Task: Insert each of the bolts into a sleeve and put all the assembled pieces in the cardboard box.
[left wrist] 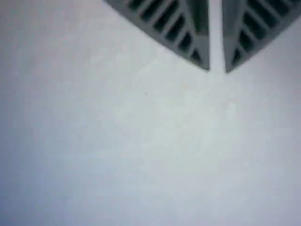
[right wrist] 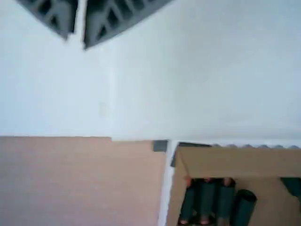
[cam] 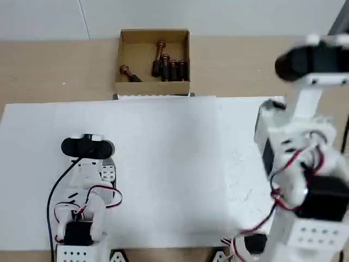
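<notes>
High view: fixed, off the arms, overhead. Faces down on the bench (cam: 54, 71), far enough to take in the whole white sheet (cam: 163, 164) and the cardboard box (cam: 154, 87) at the far edge.
Left wrist view: on the left arm (cam: 82, 185), very near the sheet, facing down past the left fingers (left wrist: 183, 28).
Right wrist view: on the right arm (cam: 305, 164), farther off, facing past the right fingers (right wrist: 117, 14) across the sheet to the box.
Shared: sheet, all three views; box and bare bench, high and right wrist views.
</notes>
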You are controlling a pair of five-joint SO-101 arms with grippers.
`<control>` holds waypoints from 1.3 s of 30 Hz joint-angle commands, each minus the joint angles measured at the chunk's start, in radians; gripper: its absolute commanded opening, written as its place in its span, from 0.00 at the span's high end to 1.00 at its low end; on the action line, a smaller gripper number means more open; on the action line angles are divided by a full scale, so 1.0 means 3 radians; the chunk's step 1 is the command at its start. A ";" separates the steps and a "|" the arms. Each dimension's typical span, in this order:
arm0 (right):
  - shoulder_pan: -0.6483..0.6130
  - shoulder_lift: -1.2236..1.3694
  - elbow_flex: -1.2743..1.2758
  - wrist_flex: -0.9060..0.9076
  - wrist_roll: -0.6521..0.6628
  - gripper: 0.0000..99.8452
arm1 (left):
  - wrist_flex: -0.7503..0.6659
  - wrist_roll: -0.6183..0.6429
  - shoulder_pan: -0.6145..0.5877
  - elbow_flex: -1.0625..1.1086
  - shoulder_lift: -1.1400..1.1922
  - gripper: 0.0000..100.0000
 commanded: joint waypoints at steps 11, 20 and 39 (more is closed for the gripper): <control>0.0043 -0.2161 0.3284 -0.1450 0.0000 1.00 | -0.0005 0.0010 -0.0015 -0.0018 -0.0031 1.00; 0.0049 -0.3214 0.4434 -0.1583 0.0000 1.00 | -0.0005 0.0010 -0.0015 -0.0018 -0.0031 1.00; 0.0028 -0.3209 0.5237 -0.2238 -0.0005 1.00 | -0.0005 0.0010 -0.0015 -0.0018 -0.0031 1.00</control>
